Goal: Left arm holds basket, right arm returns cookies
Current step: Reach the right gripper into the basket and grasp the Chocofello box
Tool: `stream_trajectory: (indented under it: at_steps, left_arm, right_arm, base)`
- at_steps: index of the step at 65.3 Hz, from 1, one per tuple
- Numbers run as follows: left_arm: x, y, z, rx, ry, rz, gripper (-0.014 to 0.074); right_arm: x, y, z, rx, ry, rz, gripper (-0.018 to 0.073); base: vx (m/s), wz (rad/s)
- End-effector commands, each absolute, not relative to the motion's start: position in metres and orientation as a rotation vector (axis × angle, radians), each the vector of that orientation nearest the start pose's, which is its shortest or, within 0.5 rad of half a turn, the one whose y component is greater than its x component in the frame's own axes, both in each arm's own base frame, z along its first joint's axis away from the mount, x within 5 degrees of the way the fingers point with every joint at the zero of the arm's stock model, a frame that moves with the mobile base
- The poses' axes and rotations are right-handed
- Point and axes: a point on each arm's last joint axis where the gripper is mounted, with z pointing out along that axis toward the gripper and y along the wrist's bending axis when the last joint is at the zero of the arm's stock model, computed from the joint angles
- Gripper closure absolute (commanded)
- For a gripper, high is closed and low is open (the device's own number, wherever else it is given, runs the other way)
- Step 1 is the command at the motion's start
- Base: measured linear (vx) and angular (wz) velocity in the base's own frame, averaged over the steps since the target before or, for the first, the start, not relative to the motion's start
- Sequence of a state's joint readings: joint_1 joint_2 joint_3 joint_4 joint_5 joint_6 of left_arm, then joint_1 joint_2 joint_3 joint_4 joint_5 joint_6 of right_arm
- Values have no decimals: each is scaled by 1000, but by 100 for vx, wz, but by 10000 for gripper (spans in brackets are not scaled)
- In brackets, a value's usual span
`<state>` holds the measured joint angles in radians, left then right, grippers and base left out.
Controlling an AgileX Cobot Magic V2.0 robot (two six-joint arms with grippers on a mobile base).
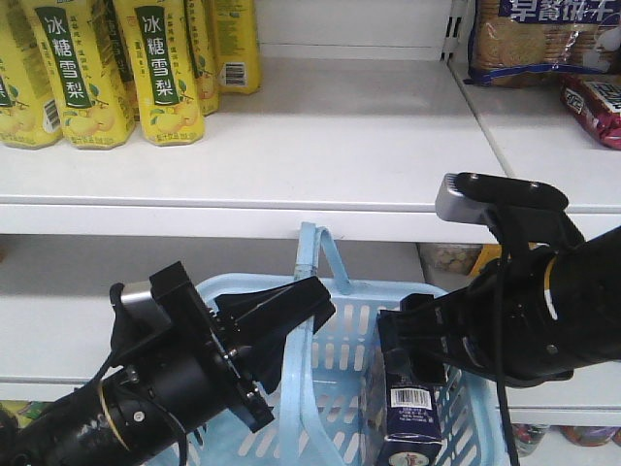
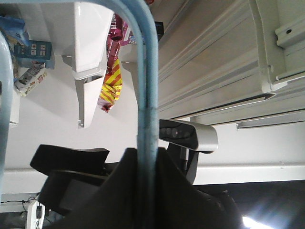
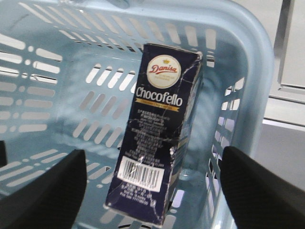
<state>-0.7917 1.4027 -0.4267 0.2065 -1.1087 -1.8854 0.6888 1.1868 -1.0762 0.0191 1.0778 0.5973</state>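
The light blue basket (image 1: pixel 340 359) hangs in front of the lower shelf, one thin handle (image 1: pixel 309 262) raised. My left gripper (image 1: pixel 296 306) is shut on that handle; in the left wrist view the handle (image 2: pixel 145 86) runs straight up from between its black jaws (image 2: pixel 147 160). The cookies (image 3: pixel 157 129), a dark navy box with a round logo and a barcode, stand tilted inside the basket (image 3: pixel 248 62) near its right wall. My right gripper (image 3: pixel 155 157) is open just above the box, one finger on each side, touching nothing. From the front, the right gripper (image 1: pixel 415 342) sits over the cookies (image 1: pixel 412 413).
Yellow drink bottles (image 1: pixel 97 68) line the upper shelf at left. A clear-and-blue biscuit bag (image 1: pixel 543 39) and a red packet (image 1: pixel 597 107) lie at upper right. The white shelf edge (image 1: pixel 243 218) runs just above the basket handle.
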Motion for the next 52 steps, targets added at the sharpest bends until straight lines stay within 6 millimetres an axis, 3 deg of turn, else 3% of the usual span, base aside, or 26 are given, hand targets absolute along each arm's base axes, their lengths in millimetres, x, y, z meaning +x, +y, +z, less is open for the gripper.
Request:
stream_trajectory:
  at_steps: [1, 52]
  left_arm:
    - [166, -181, 284, -588, 1255, -2389, 596]
    - [166, -181, 284, -588, 1255, -2389, 596]
  right_arm:
    - [176, 145, 346, -99, 2671, 452, 17]
    - [196, 169, 324, -125, 2666, 431, 17]
  base:
    - [0, 0]
    - [0, 0]
